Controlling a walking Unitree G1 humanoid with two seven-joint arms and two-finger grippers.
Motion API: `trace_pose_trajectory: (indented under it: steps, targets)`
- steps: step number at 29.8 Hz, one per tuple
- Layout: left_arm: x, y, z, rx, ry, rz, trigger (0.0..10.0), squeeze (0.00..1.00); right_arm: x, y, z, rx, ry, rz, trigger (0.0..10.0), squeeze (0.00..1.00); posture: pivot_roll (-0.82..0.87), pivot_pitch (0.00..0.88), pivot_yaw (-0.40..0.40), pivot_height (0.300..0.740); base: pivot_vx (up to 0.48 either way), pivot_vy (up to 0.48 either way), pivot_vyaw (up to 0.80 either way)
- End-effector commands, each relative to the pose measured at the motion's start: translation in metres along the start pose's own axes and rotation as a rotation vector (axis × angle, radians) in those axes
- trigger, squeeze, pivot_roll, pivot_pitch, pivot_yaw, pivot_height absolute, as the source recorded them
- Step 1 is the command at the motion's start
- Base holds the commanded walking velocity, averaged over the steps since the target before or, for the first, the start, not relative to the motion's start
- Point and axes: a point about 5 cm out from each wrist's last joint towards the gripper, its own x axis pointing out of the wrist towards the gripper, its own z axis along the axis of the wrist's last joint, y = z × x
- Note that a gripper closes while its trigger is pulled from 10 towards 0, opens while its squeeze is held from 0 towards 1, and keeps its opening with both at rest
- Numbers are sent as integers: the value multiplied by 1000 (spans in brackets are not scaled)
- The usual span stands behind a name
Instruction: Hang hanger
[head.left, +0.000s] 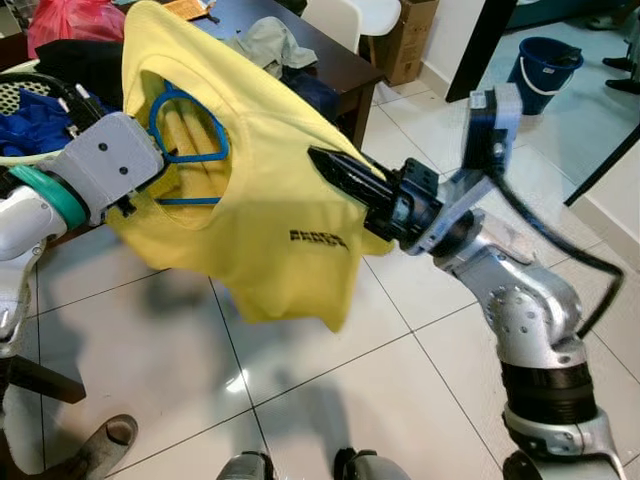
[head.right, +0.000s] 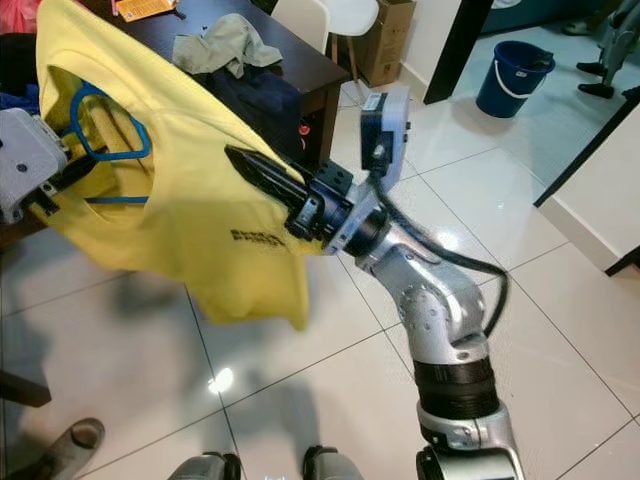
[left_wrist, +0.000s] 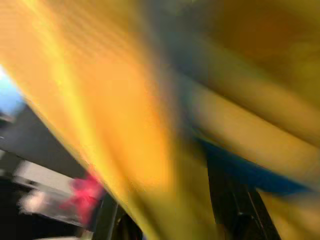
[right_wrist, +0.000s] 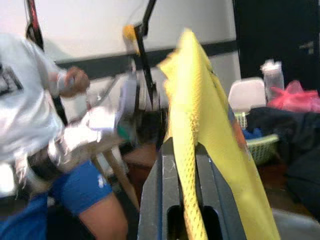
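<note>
Here right pincer (head.left: 325, 165) clamps yellow shirt (head.left: 270, 200); blue hanger (head.left: 190, 130) inside, tilted; left pincer state unclear

Glossy white tiled floor (head.left: 330, 400), dark wooden table (head.left: 330, 60), blue bucket (head.left: 543, 73) beyond

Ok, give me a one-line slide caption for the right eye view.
Right gripper pinches the yellow shirt on its blue hanger, left gripper at the collar.
</note>
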Motion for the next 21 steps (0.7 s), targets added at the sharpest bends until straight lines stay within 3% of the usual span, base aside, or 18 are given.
trace_pose_trajectory:
  steps: [1, 3, 4, 6, 7, 9, 10, 11, 12, 13, 14, 16, 18, 21]
  targets:
    - [-1, 4, 2, 33, -18, 22, 10000, 0, 1, 3, -1, -4, 4, 22, 10000, 0, 100, 78, 38, 740, 0, 0, 0]
    - [0, 8, 5, 71, -36, 35, 10000, 0, -2, 0, -6, -19, 31, -8, 10000, 0, 99, 77, 38, 740, 0, 0, 0]
    - [1, 8, 8, -29, -50, 61, 10000, 0, -2, -6, -11, -39, 37, -79, 10000, 0, 97, 73, 33, 740, 0, 0, 0]
    - [3, 7, 12, -100, -83, 57, 10000, 0, -2, -14, -16, -50, 34, -162, 10000, 0, 94, 70, 28, 740, 0, 0, 0]
    - [2, 3, 17, -205, -118, 2, 10000, 0, -1, -19, -20, -55, 50, -210, 10000, 0, 94, 65, 25, 740, 0, 0, 0]
    - [2, 3, 17, -205, -118, 2, 10000, 0, -1, -19, -20, -55, 50, -210, 10000, 0, 94, 65, 25, 740, 0, 0, 0]
    - [1, -3, 21, -270, -143, -81, 10000, 0, -1, -22, -24, -75, 71, -248, 10000, 0, 94, 61, 24, 740, 0, 0, 0]
    - [1, -3, 21, -270, -143, -81, 10000, 0, -1, -22, -24, -75, 71, -248, 10000, 0, 94, 61, 24, 740, 0, 0, 0]
    - [-2, -10, 26, -328, -166, -181, 10000, 0, 0, -27, -25, -80, 72, -306, 10000, 0, 90, 58, 21, 740, 0, 0, 0]
    - [-2, -10, 26, -328, -166, -181, 10000, 0, 0, -27, -25, -80, 72, -306, 10000, 0, 90, 58, 21, 740, 0, 0, 0]
    - [-6, -16, 30, -357, -179, -261, 10000, 0, 0, -31, -26, -81, 68, -346, 10000, 0, 92, 57, 20, 740, 0, 0, 0]
    - [-6, -16, 30, -357, -179, -261, 10000, 0, 0, -31, -26, -81, 68, -346, 10000, 0, 92, 57, 20, 740, 0, 0, 0]
    - [-13, -27, 27, -285, -146, -379, 10000, 0, 3, -37, -20, -57, 21, -395, 10000, 0, 96, 55, 14, 740, 0, 0, 0]
    - [-19, -29, 25, -342, -141, -448, 10000, 0, 4, -38, -15, -53, -3, -380, 10000, 0, 94, 54, 10, 740, 0, 0, 0]
